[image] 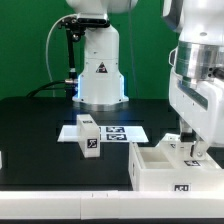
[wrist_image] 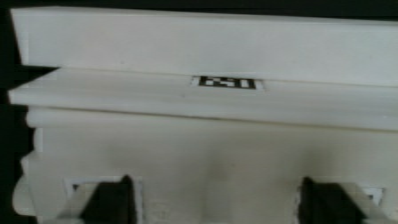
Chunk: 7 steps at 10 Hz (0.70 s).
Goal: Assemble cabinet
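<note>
The cabinet (image: pixel 163 166), a large white box with inner compartments and a tag on its front, stands at the front of the exterior view's right. My gripper (image: pixel 188 150) hangs low over its far right part. In the wrist view the cabinet (wrist_image: pixel 196 130) fills the picture as stepped white ledges with a tag (wrist_image: pixel 226 82). My gripper (wrist_image: pixel 224 200) is open. Its dark fingers (wrist_image: pixel 111 200) stand wide apart with the white cabinet surface showing between them. A small white block (image: pixel 88 135) with tags stands on the black table left of centre.
The marker board (image: pixel 115 131) lies flat in the middle of the black table (image: pixel 40 130), just behind the small block. The robot base (image: pixel 100 70) stands at the back centre. The table's front edge runs just below the cabinet.
</note>
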Motion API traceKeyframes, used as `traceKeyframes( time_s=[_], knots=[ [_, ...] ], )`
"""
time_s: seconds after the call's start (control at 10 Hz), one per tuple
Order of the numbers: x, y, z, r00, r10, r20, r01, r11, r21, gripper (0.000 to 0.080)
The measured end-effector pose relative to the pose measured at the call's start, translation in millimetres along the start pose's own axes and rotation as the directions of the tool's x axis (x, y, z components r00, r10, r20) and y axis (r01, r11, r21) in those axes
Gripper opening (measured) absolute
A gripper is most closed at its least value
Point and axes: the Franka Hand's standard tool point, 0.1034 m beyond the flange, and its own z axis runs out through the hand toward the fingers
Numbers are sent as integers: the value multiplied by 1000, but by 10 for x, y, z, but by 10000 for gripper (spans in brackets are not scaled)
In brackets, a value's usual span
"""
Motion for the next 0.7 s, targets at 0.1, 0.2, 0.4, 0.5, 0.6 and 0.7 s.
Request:
traceKeyframes(
  time_s=[0.1, 0.2, 0.4, 0.5, 0.6, 0.7],
  knots=[
    [-72, -13, -153, 999, 15, 30, -15, 999, 30, 614],
    [-105, 78, -322, 998, 13, 56, -16, 998, 56, 614],
    [-153, 327, -419, 997, 12, 80, -16, 999, 50, 786],
    [-146, 312, -402, 997, 12, 77, -16, 999, 50, 786],
    [-148, 314, -396, 997, 12, 76, -15, 999, 49, 797],
    [-148, 315, -393, 997, 12, 76, -15, 999, 48, 797]
  ],
)
